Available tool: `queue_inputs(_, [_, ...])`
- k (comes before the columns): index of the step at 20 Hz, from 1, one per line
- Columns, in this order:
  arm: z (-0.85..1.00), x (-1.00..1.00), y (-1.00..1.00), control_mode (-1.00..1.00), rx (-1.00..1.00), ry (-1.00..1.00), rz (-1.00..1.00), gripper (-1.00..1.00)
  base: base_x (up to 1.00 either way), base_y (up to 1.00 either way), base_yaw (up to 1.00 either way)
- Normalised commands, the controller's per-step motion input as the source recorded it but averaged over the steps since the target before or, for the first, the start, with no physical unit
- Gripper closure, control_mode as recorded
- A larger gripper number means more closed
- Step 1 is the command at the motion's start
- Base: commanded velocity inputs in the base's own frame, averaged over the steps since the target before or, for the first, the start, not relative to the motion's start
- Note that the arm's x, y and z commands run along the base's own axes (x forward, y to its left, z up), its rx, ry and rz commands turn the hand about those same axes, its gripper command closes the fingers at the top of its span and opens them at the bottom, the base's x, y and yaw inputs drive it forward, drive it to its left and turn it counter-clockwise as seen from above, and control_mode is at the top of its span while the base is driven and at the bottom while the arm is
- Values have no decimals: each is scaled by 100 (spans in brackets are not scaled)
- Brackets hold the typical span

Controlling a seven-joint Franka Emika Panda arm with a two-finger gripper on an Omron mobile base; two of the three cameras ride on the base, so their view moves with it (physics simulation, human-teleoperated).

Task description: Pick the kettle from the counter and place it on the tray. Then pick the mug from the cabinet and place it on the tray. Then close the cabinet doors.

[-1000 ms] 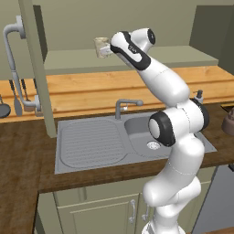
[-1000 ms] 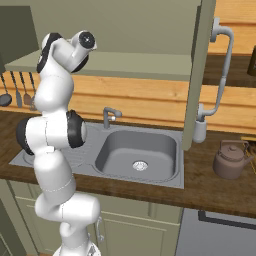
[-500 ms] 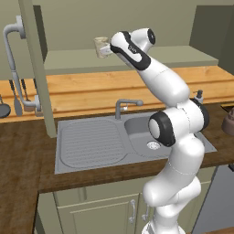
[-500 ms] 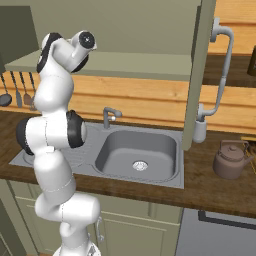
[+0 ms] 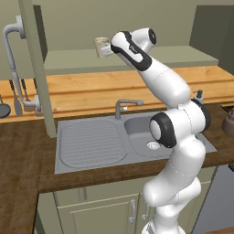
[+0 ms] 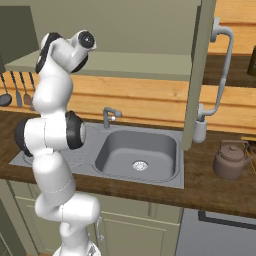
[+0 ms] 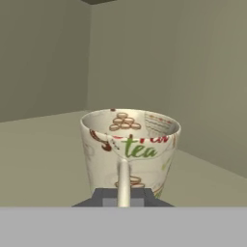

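The cream mug (image 7: 130, 144), printed "tea", stands on the pale green shelf (image 7: 43, 159) of the cabinet (image 5: 68, 59). Its loop handle sits between my fingertips (image 7: 103, 197). My gripper (image 7: 123, 195) is shut on that handle. From the left base the gripper (image 5: 110, 49) reaches into the cabinet, touching the mug (image 5: 102, 46). Both cabinet doors stand open: the left door (image 5: 34, 68) and the right door (image 6: 200, 75). The brown kettle (image 6: 231, 160) rests on the counter (image 6: 210, 185) at far right. A thin tan edge, perhaps the tray (image 6: 249, 140), peeks in behind it.
A grey steel sink (image 6: 137, 155) with a faucet (image 6: 111, 116) lies below the cabinet. Curved bar handles (image 6: 222, 70) stick out from the open doors. Utensils (image 6: 15, 90) hang at the left wall. A soap dispenser (image 5: 199, 96) stands behind the arm.
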Motion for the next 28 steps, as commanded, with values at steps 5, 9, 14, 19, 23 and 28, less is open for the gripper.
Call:
queue_inputs(5, [-2, -67, 0, -100, 1, 0, -1, 100, 0, 0, 0])
queue_inputs(9, [-18, -96, -10, -100, 12, -2, 0, 100, 0, 0, 0])
queue_inputs(14, [-24, -100, -16, -100, 23, -8, 0, 100, 0, 0, 0])
queue_inputs(19, [13, -90, -8, -100, 7, -17, -2, 100, 0, 0, 0])
queue_inputs(23, [24, -70, -14, -100, 0, -5, -2, 100, 0, 0, 0])
queue_inputs(28, [-4, -73, -23, -100, 1, 5, 0, 100, 0, 0, 0])
